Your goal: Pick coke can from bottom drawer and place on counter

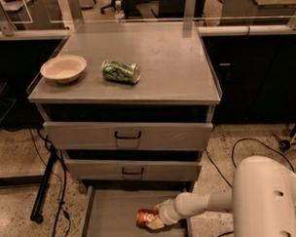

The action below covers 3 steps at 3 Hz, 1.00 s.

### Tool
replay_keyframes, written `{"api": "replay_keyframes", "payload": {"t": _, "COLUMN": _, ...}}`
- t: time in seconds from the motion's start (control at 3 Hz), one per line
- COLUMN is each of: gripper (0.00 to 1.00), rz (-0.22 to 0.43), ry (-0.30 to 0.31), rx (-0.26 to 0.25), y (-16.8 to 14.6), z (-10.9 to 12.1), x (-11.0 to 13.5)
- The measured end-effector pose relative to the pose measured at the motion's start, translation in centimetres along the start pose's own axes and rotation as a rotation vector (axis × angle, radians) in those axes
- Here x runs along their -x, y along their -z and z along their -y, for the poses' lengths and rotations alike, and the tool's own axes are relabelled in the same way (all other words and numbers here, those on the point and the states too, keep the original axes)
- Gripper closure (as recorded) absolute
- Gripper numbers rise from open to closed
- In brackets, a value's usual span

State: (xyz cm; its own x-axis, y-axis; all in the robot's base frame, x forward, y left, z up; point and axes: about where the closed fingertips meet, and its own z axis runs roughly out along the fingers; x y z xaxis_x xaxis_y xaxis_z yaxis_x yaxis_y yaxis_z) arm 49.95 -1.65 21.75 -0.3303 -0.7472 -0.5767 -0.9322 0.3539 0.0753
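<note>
Red coke can (145, 217) is in the open bottom drawer (112, 215), claw (157, 221) at its right, grey counter (160, 61) above.

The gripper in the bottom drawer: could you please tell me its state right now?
Gripper: at the coke can in the bottom drawer; open or closed cannot be told.

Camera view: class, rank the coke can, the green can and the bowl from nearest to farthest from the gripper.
The gripper is low in the bottom drawer.
1. coke can: right at the gripper, just off the drawer floor.
2. green can: up on the counter, left of middle.
3. bowl: on the counter, farther left still.
</note>
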Motion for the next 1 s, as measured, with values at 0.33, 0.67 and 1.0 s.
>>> {"api": "replay_keyframes", "payload": {"t": 0.33, "gripper": 1.00, "rz": 0.006, "ry": -0.047, "rx": -0.047, "y": 4.4, "z": 0.5, "x": -0.5}}
{"api": "replay_keyframes", "payload": {"t": 0.67, "gripper": 1.00, "rz": 0.007, "ry": -0.076, "rx": -0.107, "y": 9.1, "z": 0.6, "x": -0.5}}
{"api": "replay_keyframes", "payload": {"t": 1.0, "gripper": 1.00, "rz": 0.007, "ry": -0.074, "rx": -0.122, "y": 10.5, "z": 0.5, "x": -0.2}}
